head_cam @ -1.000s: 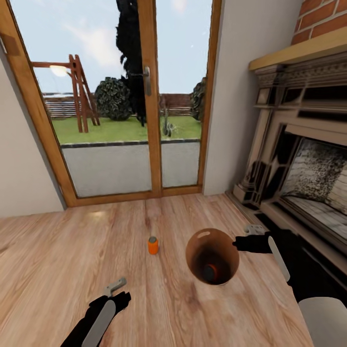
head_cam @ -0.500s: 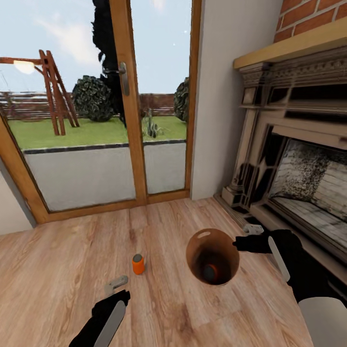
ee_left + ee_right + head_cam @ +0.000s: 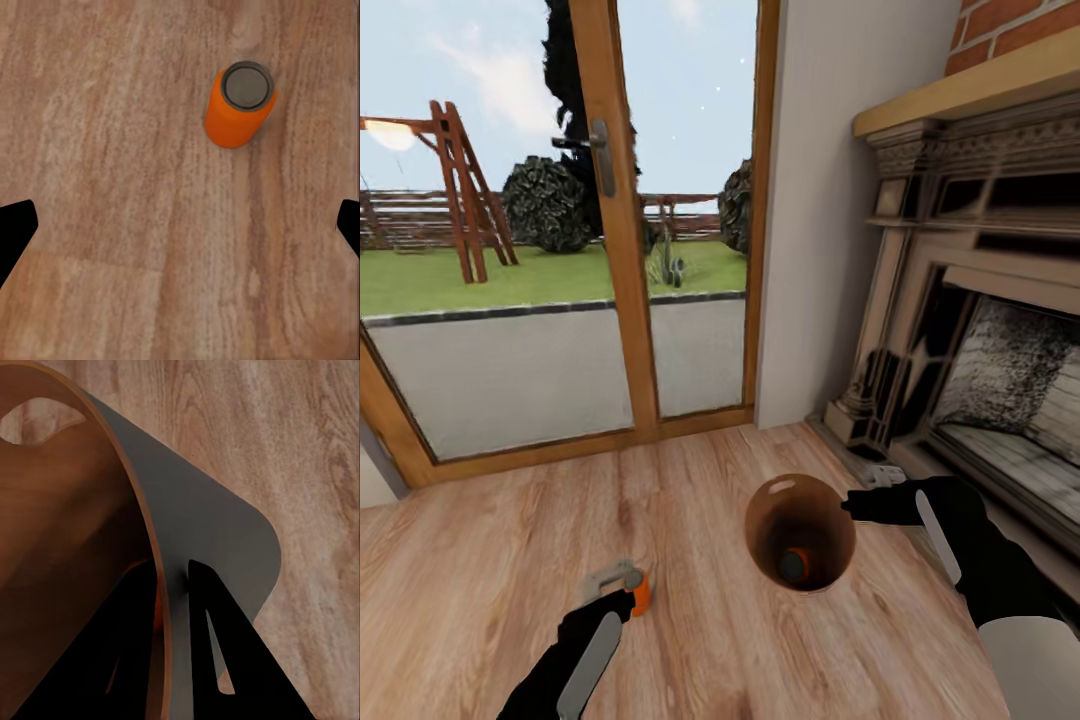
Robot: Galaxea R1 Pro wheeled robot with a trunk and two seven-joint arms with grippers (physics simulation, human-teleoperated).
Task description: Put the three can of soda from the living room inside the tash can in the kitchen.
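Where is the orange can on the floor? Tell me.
The orange can stands upright on the wood floor, low and left in the head view, just beyond the left hand and left of the bin.

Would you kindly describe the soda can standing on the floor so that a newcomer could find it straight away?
Start at the wood-framed glass doors and come down the plank floor toward the robot. An upright orange can with a grey top stands there, just under the left gripper. Unlike the other orange can, it is outside the trash can, which the right gripper holds.
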